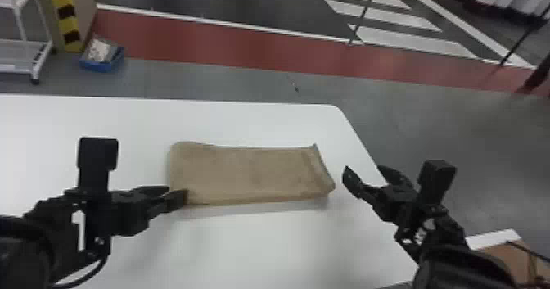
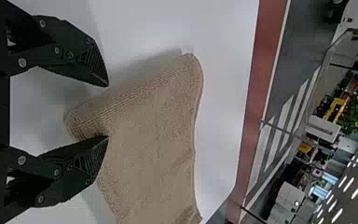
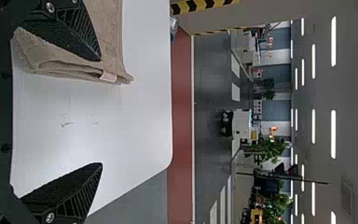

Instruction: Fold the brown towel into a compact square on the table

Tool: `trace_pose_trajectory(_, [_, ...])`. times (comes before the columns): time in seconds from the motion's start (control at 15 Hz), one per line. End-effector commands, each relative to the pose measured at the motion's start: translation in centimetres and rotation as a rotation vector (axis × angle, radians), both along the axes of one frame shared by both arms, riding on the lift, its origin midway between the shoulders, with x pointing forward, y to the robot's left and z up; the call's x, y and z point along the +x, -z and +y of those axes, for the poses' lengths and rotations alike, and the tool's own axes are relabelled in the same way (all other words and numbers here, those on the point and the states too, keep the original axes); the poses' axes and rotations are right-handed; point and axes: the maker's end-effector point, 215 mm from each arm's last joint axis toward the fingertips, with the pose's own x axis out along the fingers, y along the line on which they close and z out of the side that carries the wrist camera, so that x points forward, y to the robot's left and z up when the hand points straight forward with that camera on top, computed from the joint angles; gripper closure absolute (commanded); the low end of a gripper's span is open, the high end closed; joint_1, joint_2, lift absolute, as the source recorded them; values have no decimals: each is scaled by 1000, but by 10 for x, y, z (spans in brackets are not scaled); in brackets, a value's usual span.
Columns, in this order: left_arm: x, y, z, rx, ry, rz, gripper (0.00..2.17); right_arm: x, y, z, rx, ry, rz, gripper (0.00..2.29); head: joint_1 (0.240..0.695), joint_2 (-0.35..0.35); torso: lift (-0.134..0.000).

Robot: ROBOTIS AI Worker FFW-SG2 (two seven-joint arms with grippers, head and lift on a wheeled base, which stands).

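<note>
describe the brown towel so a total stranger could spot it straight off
Find the white table. Between the left gripper and the right gripper lies a brown towel folded into a strip. It alone is fabric; they are rigid and black.

On the table (image 1: 266,243) we see the brown towel (image 1: 249,173), an oblong. Our left gripper (image 1: 176,193) is at its near left corner; our right gripper (image 1: 364,169), fingers apart, is near the table's right edge. Beyond the far edge, a blue box (image 1: 102,66) sits on the floor (image 1: 196,81).

white cart (image 1: 14,57), blue box (image 1: 100,66), red floor band (image 1: 213,42)
</note>
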Motion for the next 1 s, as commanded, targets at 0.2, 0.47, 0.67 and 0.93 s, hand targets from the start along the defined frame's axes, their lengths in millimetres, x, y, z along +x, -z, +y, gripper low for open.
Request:
trace_pose_trajectory(0.2, [-4, -7, -2, 13, 2, -15, 1885, 0, -2, -1, 6, 1, -8, 90, 695, -350, -124])
trace_pose_trajectory(0.47, [-15, -22, 17, 0, -24, -21, 1889, 1, -2, 2, 8, -5, -9, 90, 695, -350, -124])
trace_pose_trajectory(0.67, [-30, -20, 55, 16, -78, 29, 1885, 5, -1, 11, 15, -18, -4, 90, 695, -350, -124])
trace_pose_trajectory(0.93, [-30, -19, 108, 35, -164, 24, 1885, 10, 1, 22, 21, -37, -2, 90, 695, -350, -124])
